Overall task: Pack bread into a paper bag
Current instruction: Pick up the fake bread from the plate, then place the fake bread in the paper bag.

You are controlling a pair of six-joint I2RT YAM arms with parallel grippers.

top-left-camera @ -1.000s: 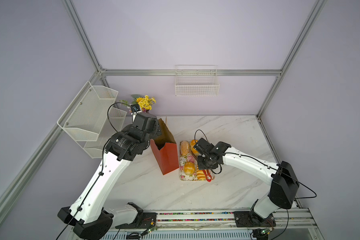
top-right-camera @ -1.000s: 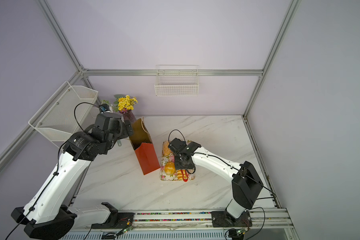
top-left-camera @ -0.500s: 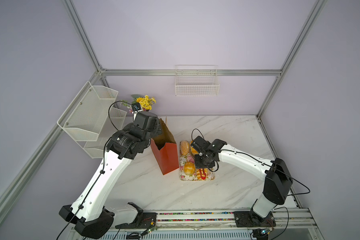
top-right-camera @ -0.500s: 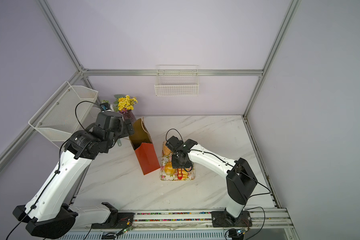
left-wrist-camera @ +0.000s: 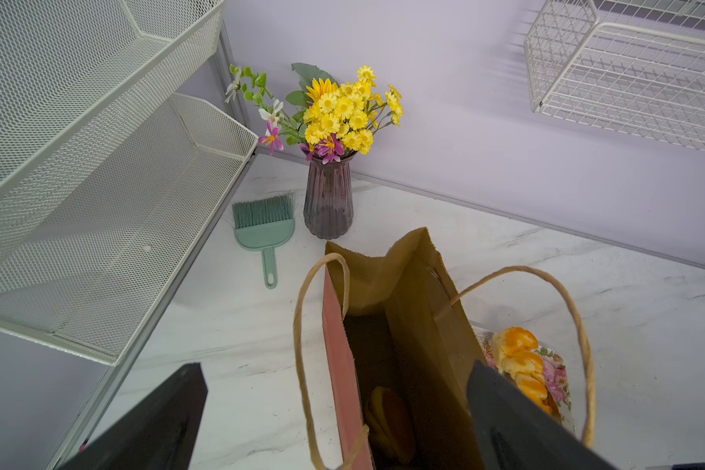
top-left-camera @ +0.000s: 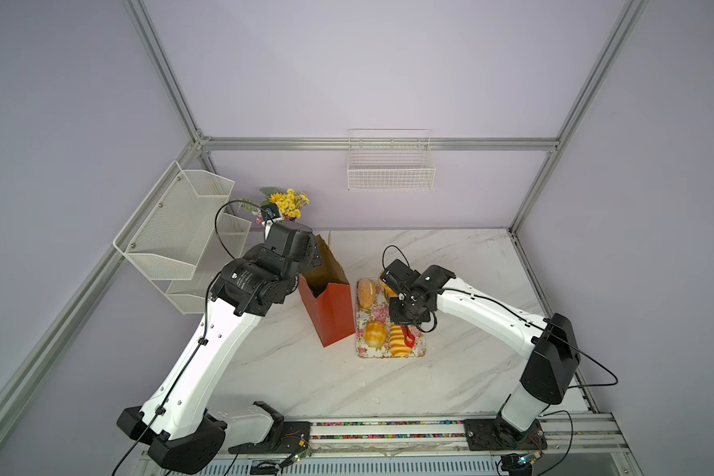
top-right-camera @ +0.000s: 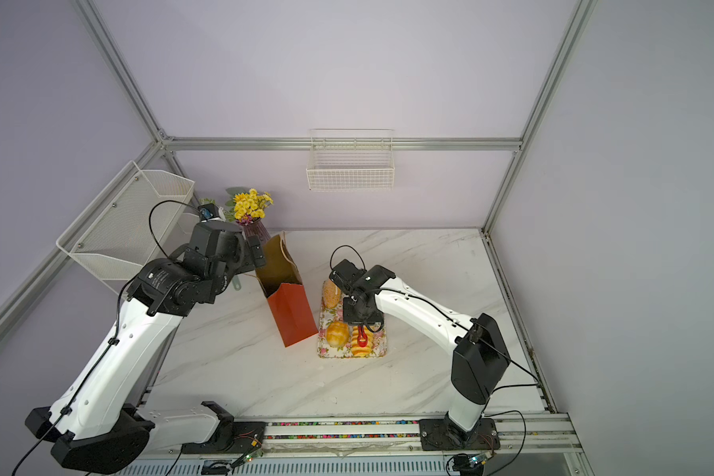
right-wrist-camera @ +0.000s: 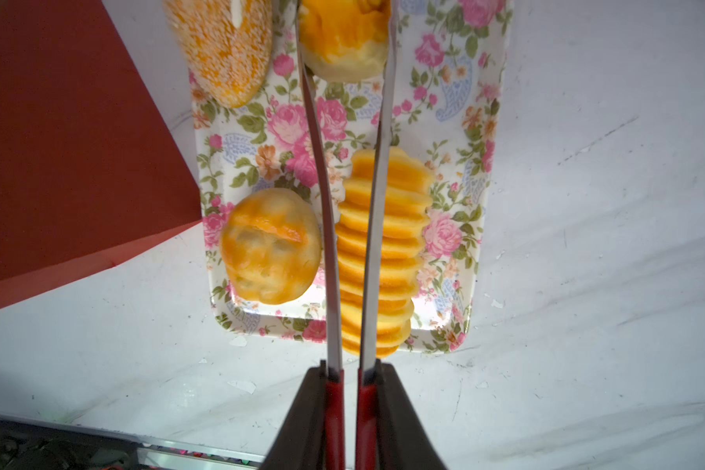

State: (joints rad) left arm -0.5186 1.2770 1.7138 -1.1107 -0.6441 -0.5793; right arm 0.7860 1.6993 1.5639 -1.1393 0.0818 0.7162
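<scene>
The red-orange paper bag (top-left-camera: pixel 330 313) stands open beside the floral tray (top-left-camera: pixel 363 350). My left gripper (left-wrist-camera: pixel 342 427) is open at the bag's mouth, one finger outside it and the other over its far wall. One bun (left-wrist-camera: pixel 387 423) lies at the bottom of the bag. My right gripper (right-wrist-camera: pixel 349 374) is shut on red-handled tongs (right-wrist-camera: pixel 326 203), whose blades pinch a long braided loaf (right-wrist-camera: pixel 342 44) at the tray's far end. On the tray lie a speckled oval loaf (right-wrist-camera: pixel 220 49), a round bun (right-wrist-camera: pixel 271 246) and a long ribbed loaf (right-wrist-camera: pixel 383 252).
A purple vase of yellow flowers (left-wrist-camera: pixel 328 199) and a green hand brush (left-wrist-camera: pixel 263 228) stand behind the bag. White mesh shelves (left-wrist-camera: pixel 98 183) fill the left corner. A wire basket (top-left-camera: pixel 390 165) hangs on the back wall.
My right gripper has narrowed, squeezing the tongs together onto the long braided loaf. The left arm has barely moved.
</scene>
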